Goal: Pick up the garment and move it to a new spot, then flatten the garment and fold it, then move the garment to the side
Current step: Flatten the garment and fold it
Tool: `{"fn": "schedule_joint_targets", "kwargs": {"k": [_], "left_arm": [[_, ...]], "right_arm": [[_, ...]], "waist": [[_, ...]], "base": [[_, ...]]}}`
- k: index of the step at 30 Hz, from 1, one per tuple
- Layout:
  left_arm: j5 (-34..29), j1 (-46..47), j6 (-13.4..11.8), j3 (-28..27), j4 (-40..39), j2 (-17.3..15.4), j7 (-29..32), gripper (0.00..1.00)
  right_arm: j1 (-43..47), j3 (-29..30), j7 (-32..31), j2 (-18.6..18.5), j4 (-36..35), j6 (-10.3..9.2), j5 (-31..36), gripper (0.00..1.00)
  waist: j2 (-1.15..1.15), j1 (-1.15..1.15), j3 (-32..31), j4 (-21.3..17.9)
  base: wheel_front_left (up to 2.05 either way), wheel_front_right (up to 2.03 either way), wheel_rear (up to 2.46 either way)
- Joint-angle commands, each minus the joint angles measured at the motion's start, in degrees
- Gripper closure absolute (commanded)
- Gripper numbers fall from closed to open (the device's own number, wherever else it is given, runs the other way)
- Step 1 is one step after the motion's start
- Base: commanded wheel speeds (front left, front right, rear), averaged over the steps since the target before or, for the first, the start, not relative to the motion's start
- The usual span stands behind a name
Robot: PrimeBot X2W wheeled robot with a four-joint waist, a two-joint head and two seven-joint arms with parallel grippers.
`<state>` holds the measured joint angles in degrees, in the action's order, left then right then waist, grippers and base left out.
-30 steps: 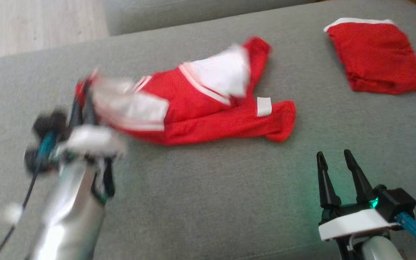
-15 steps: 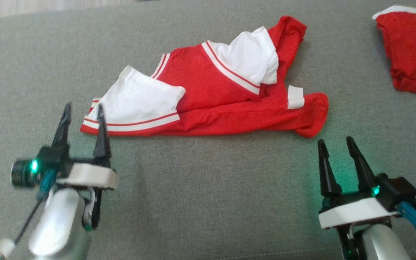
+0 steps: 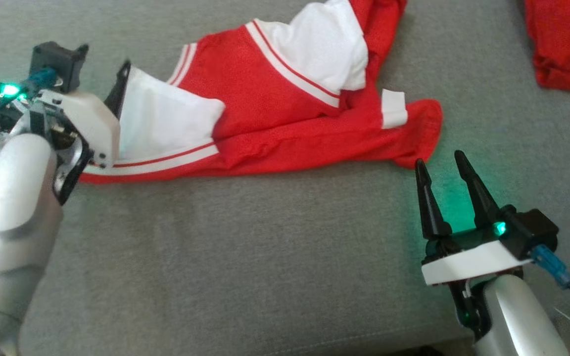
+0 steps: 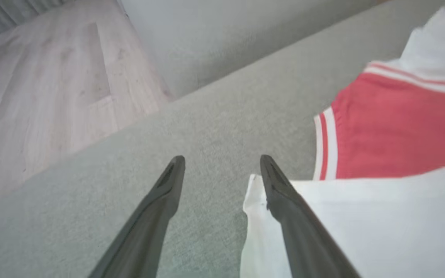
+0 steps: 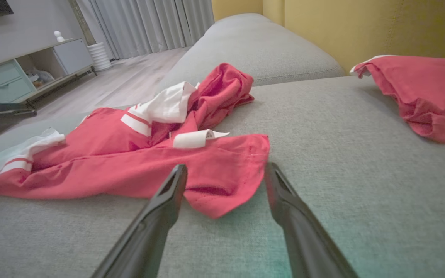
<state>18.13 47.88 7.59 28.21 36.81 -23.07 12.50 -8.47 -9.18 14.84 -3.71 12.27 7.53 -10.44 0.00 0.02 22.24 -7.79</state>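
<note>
Your left hand [image 4: 221,164] is spread, one finger over the white end of the garment [image 3: 275,99]. Your right hand [image 3: 439,159] is spread too, just beside its red end. It lies crumpled on the sofa [image 3: 265,257].

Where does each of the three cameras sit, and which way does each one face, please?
Head view: on the head, looking down at the grey sofa and the red-and-white garment; left gripper upper left, right gripper lower right, both open.
Left wrist view: on the left wrist, looking along its fingers across the sofa to the wooden floor.
Right wrist view: on the right wrist, looking along its fingers at the garment's red corner.
Shared: head and right wrist both show the second red garment.
</note>
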Motion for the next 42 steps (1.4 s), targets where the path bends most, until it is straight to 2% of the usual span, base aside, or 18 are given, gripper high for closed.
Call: {"fn": "schedule_joint_targets", "kwargs": {"k": [1, 6, 11, 12, 13, 14, 18, 23, 29, 32, 33, 35, 42], "left_arm": [[0.9, 2.6, -0.1, -0.9, -1.6, -3.3, 1.0, 0.0], [8.1, 3.4, -0.1, 5.3, -3.4, -7.8, 6.8, 0.0], [12.2, 3.5, -0.1, 7.8, -5.0, -11.3, 9.1, 0.02], [12.9, 3.5, -0.1, 8.0, -5.2, -11.6, 9.3, 0.19], [13.8, 3.5, -0.1, 8.3, -5.5, -11.7, 9.5, 0.54], [14.8, 3.4, -0.1, 8.8, -5.8, -11.9, 9.8, 1.0], [18.2, 3.8, -0.1, 9.8, -8.1, -13.1, 9.3, 1.0], [17.6, 5.2, -0.1, 9.6, -9.9, -14.4, 4.5, 1.0], [16.4, 6.3, -0.6, 9.4, -12.2, -14.3, 1.4, 1.0], [16.5, 6.5, -0.9, 9.4, -13.0, -13.8, 0.7, 1.0], [16.5, 6.5, -0.9, 9.4, -13.0, -13.8, 0.7, 1.0], [16.5, 6.8, -1.3, 9.5, -13.3, -13.0, 0.2, 1.0], [16.3, 7.2, -1.6, 10.2, -12.6, -11.3, -0.8, 1.0]], "right_arm": [[-0.9, -1.4, 0.2, -0.3, -1.4, -0.04, -0.1, 0.0], [-1.0, -1.0, 0.2, 0.1, -1.3, -0.04, -0.4, 0.0], [-1.4, -0.8, 0.2, 0.4, -1.3, -0.04, -0.6, 0.0], [-1.5, -0.9, 0.2, 0.5, -1.3, -0.04, -0.6, 0.0], [-1.5, -0.9, 0.2, 0.5, -1.3, -0.04, -0.6, 0.0], [-1.6, -0.9, 0.2, 0.6, -1.3, -0.04, -0.6, 0.0], [-1.6, -0.5, 0.2, 0.6, -1.3, -0.04, -0.6, 0.0], [-1.9, 1.2, 0.2, 0.1, -1.2, -0.04, -1.3, 0.0], [-5.3, 1.5, 0.2, -2.4, 0.6, -0.04, -10.1, 0.0], [-8.0, -1.0, 0.2, -5.1, 3.8, -0.04, -16.0, 0.0], [-8.0, -1.0, 0.2, -5.1, 3.8, -0.04, -16.0, 0.0], [-10.7, -5.6, 0.2, -8.4, 7.3, -0.04, -21.7, 0.0], [-13.8, -14.1, 0.2, -13.0, 11.9, -0.04, -32.6, 0.0]], "waist": [[0.0, -0.02, 1.3, -1.7], [0.0, -0.02, 2.2, -3.3], [0.0, -0.02, 2.7, -4.0], [0.0, -0.02, 2.8, -4.0], [0.0, -0.02, 2.8, -4.0], [0.0, -0.02, 2.9, -4.0], [0.0, -0.02, 2.6, -3.5], [0.0, -0.02, 1.6, -2.4], [0.0, -0.02, 0.9, -0.6], [0.0, -0.02, 0.9, 0.2], [0.0, -0.02, 0.9, 0.2], [0.0, -0.02, 1.1, 1.1], [0.0, -0.02, 1.1, 2.6]], "base": [[0.0, 0.0, 0.0], [0.0, 0.0, 0.0], [0.0, 0.0, 0.0], [0.0, 0.0, 0.0], [0.0, 0.0, 0.0], [0.0, 0.0, 0.0], [0.0, 0.0, 0.0], [0.0, 0.0, 0.0], [0.0, 0.0, 0.0], [0.0, 0.0, 0.0], [0.0, 0.0, 0.0], [0.0, 0.0, 0.0], [0.0, 0.0, 0.0]]}}
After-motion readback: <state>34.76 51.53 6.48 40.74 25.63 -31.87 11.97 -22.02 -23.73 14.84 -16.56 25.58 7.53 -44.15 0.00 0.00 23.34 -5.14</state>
